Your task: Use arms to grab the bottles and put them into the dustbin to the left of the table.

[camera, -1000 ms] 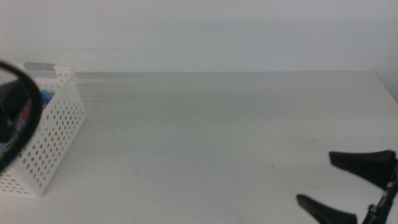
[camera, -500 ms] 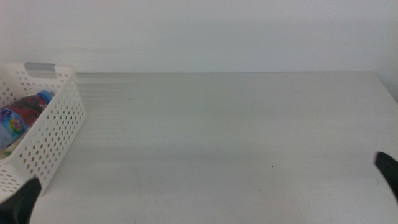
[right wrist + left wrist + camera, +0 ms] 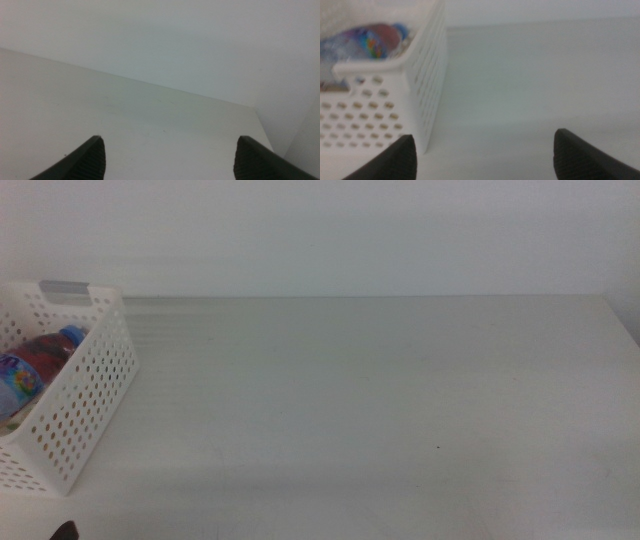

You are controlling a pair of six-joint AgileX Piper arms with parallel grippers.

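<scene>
Nearest, at the bottom edge of the middle view: only a dark tip of the left tool [image 3: 64, 531], just ahead of the bin's near corner. In the left wrist view, left tool [image 3: 485, 152] spread wide, nothing between the jaws, low over bare bench [image 3: 380, 400] beside the bin. Right tool [image 3: 170, 155] out of the middle view; in its own wrist view likewise spread wide and empty, above bare bench near the right far corner.

Further on, at the bench's left edge: white perforated bin [image 3: 85, 410], standing upright, its long side running away from the camera. Inside, lying down: a small clear bottle [image 3: 20, 375] with a colourful label and blue cap [image 3: 71, 335], cap toward the far end. Between label and cap the bottle shows red [image 3: 45, 350], too blurred to make out clearly. Same contents seen in the left wrist view over the bin's rim [image 3: 385, 65]: bottle [image 3: 355, 40] and blue cap [image 3: 400, 30]. A second item not distinguishable.

Beyond, a plain pale wall [image 3: 330, 230] behind the bench's far edge.
</scene>
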